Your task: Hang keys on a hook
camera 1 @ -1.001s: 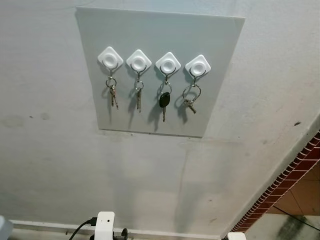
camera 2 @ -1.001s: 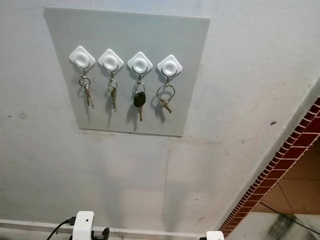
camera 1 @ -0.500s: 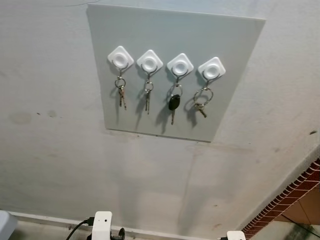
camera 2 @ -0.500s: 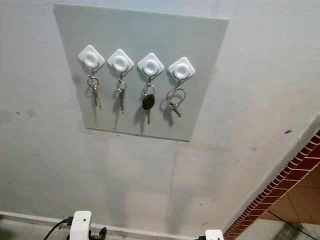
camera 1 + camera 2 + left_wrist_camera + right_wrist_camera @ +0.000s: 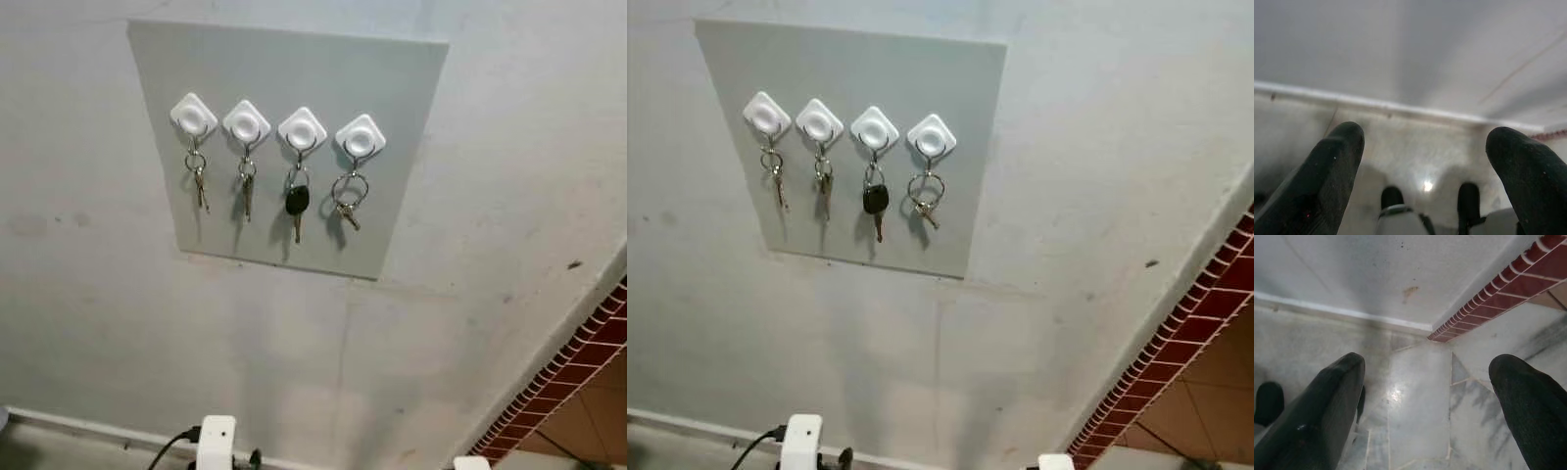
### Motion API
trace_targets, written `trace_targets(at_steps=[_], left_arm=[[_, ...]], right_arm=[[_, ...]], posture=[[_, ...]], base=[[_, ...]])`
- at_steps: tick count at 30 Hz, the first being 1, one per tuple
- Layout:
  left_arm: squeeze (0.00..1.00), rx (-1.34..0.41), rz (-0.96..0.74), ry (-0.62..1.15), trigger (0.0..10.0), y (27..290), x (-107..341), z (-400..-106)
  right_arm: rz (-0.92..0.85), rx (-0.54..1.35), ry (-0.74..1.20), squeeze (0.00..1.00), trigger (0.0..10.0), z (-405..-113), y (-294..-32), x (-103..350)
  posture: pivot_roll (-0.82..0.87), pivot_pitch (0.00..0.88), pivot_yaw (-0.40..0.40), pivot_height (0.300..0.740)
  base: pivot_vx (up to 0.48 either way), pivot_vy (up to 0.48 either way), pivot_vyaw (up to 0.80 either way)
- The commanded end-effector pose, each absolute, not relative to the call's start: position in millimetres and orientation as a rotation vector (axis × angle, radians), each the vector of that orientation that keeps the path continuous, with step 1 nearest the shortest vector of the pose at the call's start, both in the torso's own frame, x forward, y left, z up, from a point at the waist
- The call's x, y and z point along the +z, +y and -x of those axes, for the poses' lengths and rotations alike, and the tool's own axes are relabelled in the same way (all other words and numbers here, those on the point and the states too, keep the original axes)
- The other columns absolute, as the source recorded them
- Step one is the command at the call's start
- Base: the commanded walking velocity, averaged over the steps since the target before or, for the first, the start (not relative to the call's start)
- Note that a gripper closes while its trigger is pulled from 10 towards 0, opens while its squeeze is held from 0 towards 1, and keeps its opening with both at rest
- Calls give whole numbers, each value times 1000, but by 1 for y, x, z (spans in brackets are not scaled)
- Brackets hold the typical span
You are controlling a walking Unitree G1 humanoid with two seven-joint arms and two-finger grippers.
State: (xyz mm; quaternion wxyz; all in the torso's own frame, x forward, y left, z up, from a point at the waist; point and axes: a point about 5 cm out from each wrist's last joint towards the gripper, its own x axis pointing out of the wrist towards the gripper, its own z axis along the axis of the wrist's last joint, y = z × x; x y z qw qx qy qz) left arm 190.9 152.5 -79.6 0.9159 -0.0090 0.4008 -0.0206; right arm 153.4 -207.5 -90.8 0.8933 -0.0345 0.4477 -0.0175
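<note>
Our left claw (image 5: 1425, 161) and right claw (image 5: 1425, 401) hang wide apart, holding nothing, aimed at the floor. The four small metal key bunches (image 5: 297, 201) all hang from white diamond-shaped hooks (image 5: 303, 129) along the grey wall panel's (image 5: 411, 88) upper edge; light, rigid, jangly, we judge, best pinched at the ring.

Two white parts of the robot's body are seen at the bottom edge of the head views: the left arm (image 5: 216, 443) at lower left of centre, with a black cable attached, and the right arm (image 5: 471, 463) at lower right, barely entering the frame. In the left wrist view, the left gripper (image 5: 1425, 161) is seen with its two black fingers spread wide apart, nothing held between them. In the right wrist view, the right gripper (image 5: 1427, 401) is likewise spread wide and empty.
</note>
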Motion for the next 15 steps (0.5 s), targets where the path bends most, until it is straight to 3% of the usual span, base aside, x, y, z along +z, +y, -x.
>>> trace_targets(at_steps=[1,15], left_arm=[[0,-37,9,829,10000,157,-79,-191],[0,-39,2,830,10000,158,-79,-191]], right_arm=[[66,-36,921,0,10000,-155,-207,-90],[59,-35,917,0,10000,-156,-206,-90]], posture=[[0,0,-37,740],[1,0,-37,740]], base=[[0,0,0],[0,0,0]])
